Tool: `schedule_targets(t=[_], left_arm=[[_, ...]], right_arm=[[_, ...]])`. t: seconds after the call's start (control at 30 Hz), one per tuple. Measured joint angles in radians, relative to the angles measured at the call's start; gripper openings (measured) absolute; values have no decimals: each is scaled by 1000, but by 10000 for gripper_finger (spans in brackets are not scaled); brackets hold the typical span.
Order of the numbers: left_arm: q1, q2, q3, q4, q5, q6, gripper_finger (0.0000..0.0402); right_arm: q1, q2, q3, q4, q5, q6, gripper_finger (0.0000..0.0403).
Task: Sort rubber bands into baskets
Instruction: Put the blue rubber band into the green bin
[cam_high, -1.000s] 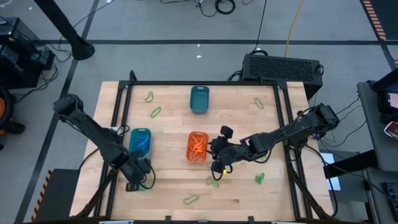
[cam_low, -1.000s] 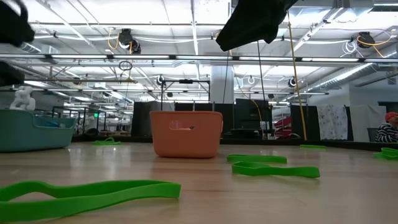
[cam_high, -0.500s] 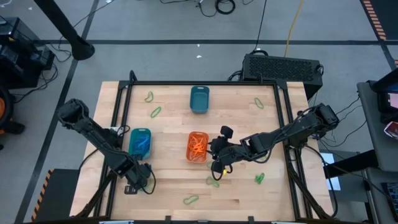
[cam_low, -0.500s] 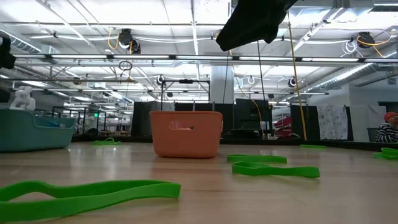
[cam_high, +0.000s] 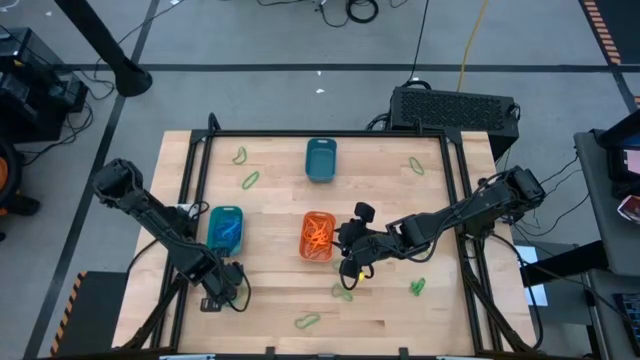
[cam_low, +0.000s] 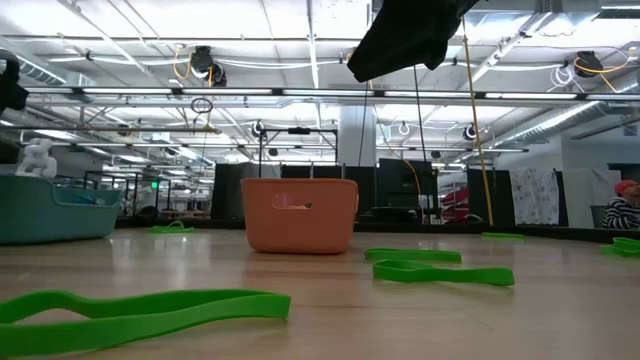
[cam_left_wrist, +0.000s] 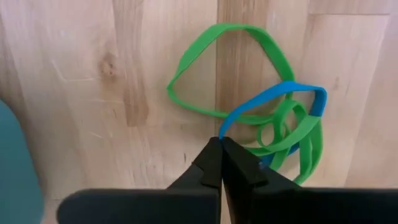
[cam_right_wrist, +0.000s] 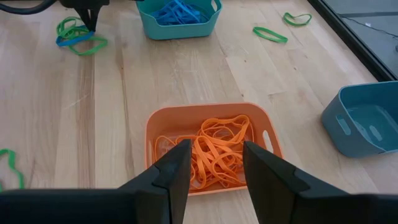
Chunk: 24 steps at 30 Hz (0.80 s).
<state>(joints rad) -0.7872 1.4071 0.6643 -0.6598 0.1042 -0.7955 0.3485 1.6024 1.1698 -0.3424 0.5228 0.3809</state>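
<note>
My left gripper (cam_high: 226, 291) is down at the table's near left, shut at a blue rubber band (cam_left_wrist: 283, 99) that lies tangled with green bands (cam_left_wrist: 217, 68). This pile also shows in the right wrist view (cam_right_wrist: 74, 37). My right gripper (cam_right_wrist: 214, 163) is open and empty above the orange basket (cam_high: 318, 236), which holds orange bands (cam_right_wrist: 214, 152). The turquoise basket (cam_high: 226, 228) holds blue bands. The dark teal basket (cam_high: 320, 159) stands at the far middle. My left gripper pinches the blue band at one end of its loop (cam_left_wrist: 225, 127), between the tips of its two shut fingers. The fingers come from above, pointing down. The band lies on the table, across the green bands.
Loose green bands lie at the far left (cam_high: 246, 180), the far right (cam_high: 415, 165), the near right (cam_high: 417, 287) and the near middle (cam_high: 307, 321). One (cam_high: 343, 291) lies below my right arm. A black frame rims the table (cam_high: 330, 134).
My left arm has sunk a little toward the table's near edge, down onto the band pile, and then kept still. My right gripper has stayed over the orange basket.
</note>
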Motion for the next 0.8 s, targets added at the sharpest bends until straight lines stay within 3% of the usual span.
schedule_targets(t=[0.27, 0.8], left_arm=[[1, -1, 35, -58, 2, 13, 3], [2, -2, 352, -370, -66, 71, 1]], right_arm=[[0, 0, 0, 0, 0, 0, 137], [0, 0, 0, 0, 0, 0, 137]])
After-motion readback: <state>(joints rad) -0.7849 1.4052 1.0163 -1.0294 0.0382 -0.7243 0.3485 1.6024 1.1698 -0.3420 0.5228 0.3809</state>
